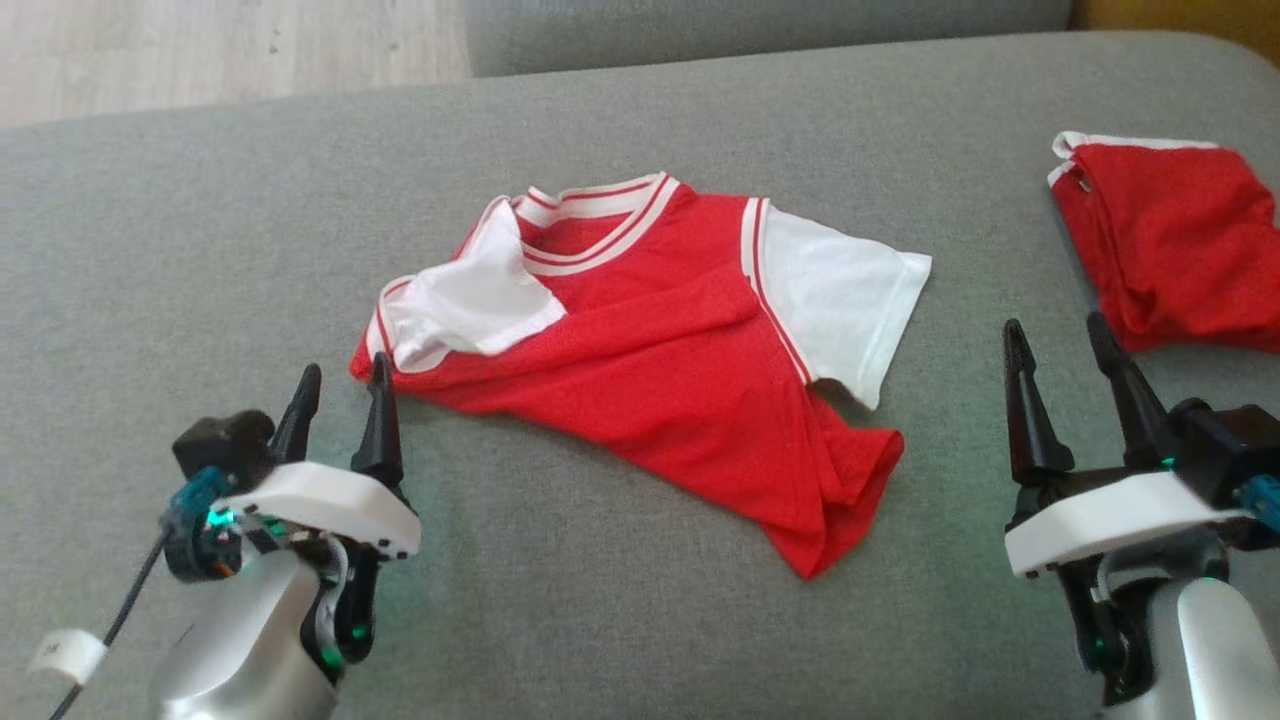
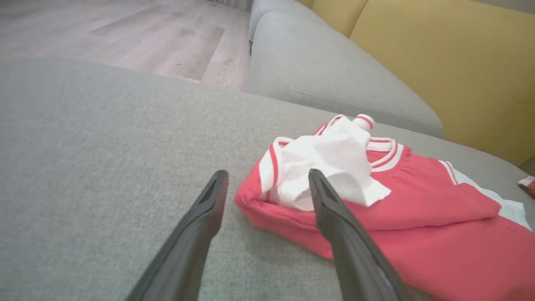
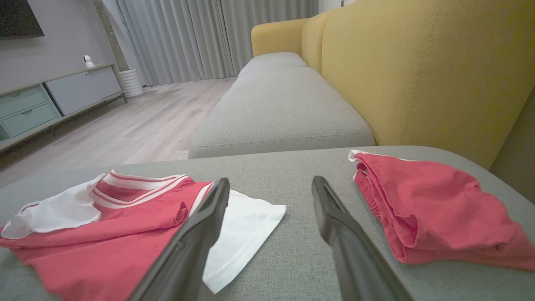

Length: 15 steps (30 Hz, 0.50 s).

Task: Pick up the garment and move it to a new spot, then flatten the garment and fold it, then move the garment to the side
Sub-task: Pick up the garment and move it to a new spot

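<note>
Head view: red garment (image 1: pixel 660 370) w/ white sleeves and striped rib collar lies rumpled mid grey woven cushion (image 1: pixel 600 600). Left gripper (image 1: pixel 340 400) sits by its left sleeve, jaws apart, empty. Right gripper (image 1: pixel 1065 370) is near the right edge, jaws apart, empty. Left wrist view: white sleeve (image 2: pixel 334 167) bunched over collar, wood floor (image 2: pixel 125 33) beyond. Right wrist view: folded red cloth (image 3: pixel 434 209) at right edge, yellow backrest (image 3: pixel 418 62), pleated curtains (image 3: pixel 188 37).

Open grey cushion (image 1: pixel 600 620) around shirt (image 1: pixel 650 340)

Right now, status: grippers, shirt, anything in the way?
Left gripper open, empty, at shirt edge; right gripper open, empty; shirt rumpled on cushion, not folded; second red garment apart, far right.
</note>
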### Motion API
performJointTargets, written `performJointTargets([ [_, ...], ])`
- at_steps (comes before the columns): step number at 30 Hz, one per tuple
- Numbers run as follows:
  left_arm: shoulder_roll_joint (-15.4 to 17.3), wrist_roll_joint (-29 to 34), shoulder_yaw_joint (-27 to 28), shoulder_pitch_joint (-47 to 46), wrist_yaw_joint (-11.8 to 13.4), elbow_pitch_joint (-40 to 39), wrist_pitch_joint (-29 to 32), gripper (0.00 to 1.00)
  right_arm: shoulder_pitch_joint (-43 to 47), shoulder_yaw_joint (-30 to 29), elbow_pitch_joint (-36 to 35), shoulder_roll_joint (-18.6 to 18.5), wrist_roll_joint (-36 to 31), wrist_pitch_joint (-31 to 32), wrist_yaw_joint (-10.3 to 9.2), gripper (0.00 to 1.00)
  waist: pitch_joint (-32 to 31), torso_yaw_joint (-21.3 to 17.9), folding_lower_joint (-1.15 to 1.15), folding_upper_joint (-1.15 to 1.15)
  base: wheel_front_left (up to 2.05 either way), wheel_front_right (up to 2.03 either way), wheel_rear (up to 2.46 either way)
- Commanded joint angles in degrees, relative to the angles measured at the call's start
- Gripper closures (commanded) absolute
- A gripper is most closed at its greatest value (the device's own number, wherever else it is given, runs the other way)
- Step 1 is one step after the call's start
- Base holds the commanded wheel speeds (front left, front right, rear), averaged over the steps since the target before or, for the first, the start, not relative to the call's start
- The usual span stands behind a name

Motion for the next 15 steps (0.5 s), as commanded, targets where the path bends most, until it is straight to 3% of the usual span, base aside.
performJointTargets([
  [1,1.79,1.01,1.49,-3.20,-0.36,-1.85,-1.21,0.00,-2.07,1.22,-1.63,-0.16,-0.56,-0.35,-0.04,0.00,-1.22,0.64,0.00,0.00,0.00,0.00,0.00],
  [8,2.11,3.33,0.83,-0.34,0.21,-4.87,-2.91,0.00,-0.81,0.90,-0.60,-0.16,-1.85,-0.17,-0.04,0.00,-5.64,2.23,0.00,0.00,0.00,0.00,0.00],
  [15,2.86,5.13,-0.75,6.92,3.66,-10.38,-3.21,0.00,3.28,-0.23,0.28,-0.16,-2.64,-0.58,-0.04,0.00,-10.12,4.66,0.00,0.00,0.00,0.00,0.00],
])
